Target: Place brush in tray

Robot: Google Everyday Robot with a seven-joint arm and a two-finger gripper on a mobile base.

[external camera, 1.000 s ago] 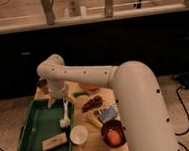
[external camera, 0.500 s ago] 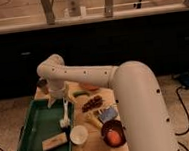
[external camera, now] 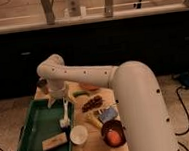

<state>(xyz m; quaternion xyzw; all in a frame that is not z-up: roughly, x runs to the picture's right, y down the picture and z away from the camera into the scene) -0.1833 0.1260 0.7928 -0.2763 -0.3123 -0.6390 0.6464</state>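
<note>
The brush (external camera: 65, 113) is slim and white, and it lies inside the green tray (external camera: 29, 137) along the right rim, its darker head (external camera: 64, 124) pointing toward the front. My gripper (external camera: 59, 100) hangs over the tray's back right corner, just above the top end of the brush handle. It is open, with one finger on each side of the handle, and nothing is gripped. The white arm (external camera: 114, 83) sweeps in from the right foreground.
A tan wooden block (external camera: 54, 142) lies in the tray's front. On the wooden table (external camera: 94, 149) to the right of the tray are a white cup (external camera: 78, 135), a dark bowl (external camera: 113, 134) holding something orange, a blue item (external camera: 108, 114) and dark reddish food (external camera: 93, 102).
</note>
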